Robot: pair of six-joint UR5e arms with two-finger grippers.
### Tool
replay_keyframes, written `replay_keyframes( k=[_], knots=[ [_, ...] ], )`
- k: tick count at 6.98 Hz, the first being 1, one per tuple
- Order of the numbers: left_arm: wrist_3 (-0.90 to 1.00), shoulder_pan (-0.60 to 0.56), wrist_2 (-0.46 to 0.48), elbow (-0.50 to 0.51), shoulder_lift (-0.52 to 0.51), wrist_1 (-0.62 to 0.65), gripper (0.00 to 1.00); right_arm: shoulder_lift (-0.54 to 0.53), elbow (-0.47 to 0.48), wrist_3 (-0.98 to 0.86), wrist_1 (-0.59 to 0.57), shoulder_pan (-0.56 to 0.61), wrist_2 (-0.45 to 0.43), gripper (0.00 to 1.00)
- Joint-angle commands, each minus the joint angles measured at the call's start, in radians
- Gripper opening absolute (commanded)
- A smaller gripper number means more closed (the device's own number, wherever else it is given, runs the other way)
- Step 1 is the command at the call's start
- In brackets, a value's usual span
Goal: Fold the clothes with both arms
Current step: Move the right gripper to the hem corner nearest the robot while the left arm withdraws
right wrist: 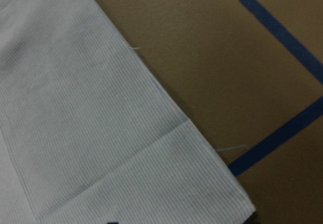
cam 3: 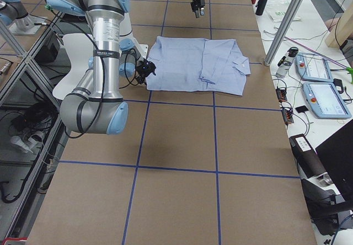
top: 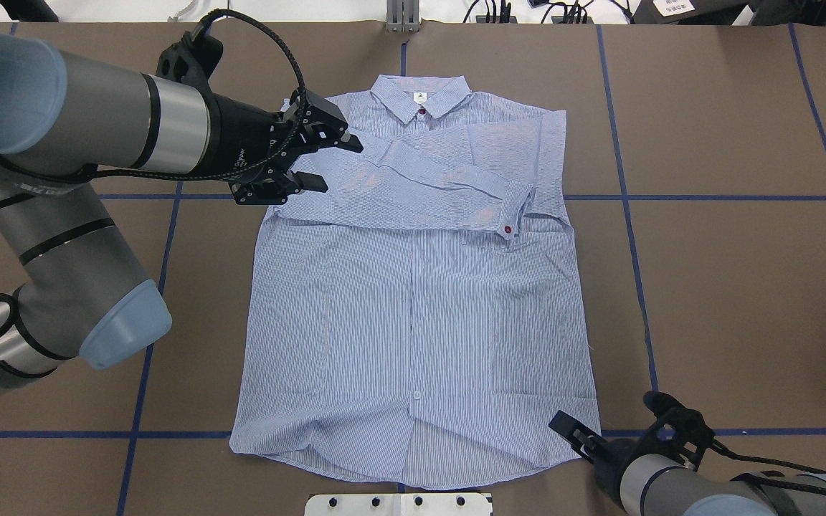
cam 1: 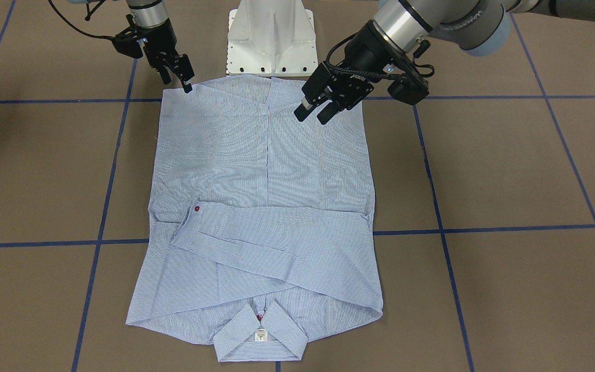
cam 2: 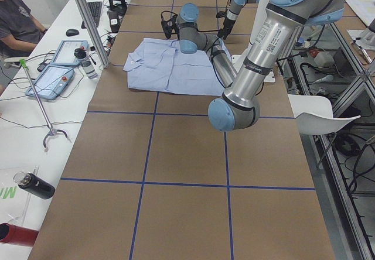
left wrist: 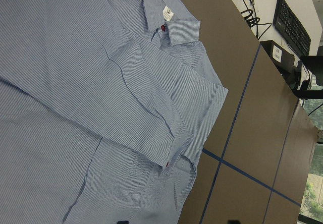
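1. Light blue cotton, finely striped: the shirt (cam 1: 256,170) lies flat and face up on the brown tabletop (cam 1: 509,170). Its hem is towards the robot's base and its collar (cam 1: 283,336) is at the far edge. The sleeves (cam 1: 287,248) are folded across the chest, and one cuff (cam 1: 190,219) with a red button lies on top.
2. To my eye it is thin, light and limp. It will sag between any two holds and slide easily on this smooth surface. Only the collar, the cuff and the button strip look to have any stiffness. The loose sleeves may slip off if the body is lifted steeply.
3. I would take it at the two hem corners, pinching the edge itself, both arms together.
4. The right gripper (cam 1: 177,84) sits low at the hem corner (right wrist: 222,183) on its side, jaws wide apart and holding nothing. Whether a fingertip touches the cloth I cannot tell.
5. The left gripper (cam 1: 312,117) hangs well above the shirt, jaws partly open and empty. Which part it is over I cannot say, since the views disagree.
6. Hard to make out:
   - the chest pocket
   - how the lower sleeve lies under the upper one
   - the right jaws in their own wrist camera, where they are almost cut off at the bottom edge of a blurred view
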Motion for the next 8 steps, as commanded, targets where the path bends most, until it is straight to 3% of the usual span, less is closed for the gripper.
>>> replay_keyframes(
  k=[1,4,8],
  knots=[
    [0.000,0.002,0.018,-0.018,-0.001,0.021,0.73,-0.120,-0.056,0.000,0.244,-0.009,-0.008,0.88],
    [0.000,0.007,0.019,-0.035,0.002,0.039,0.73,-0.111,-0.056,0.002,0.263,-0.016,-0.026,0.89],
    [-0.002,0.014,0.021,-0.034,0.004,0.039,0.73,-0.108,-0.058,0.002,0.234,-0.054,-0.028,0.73]
  ],
)
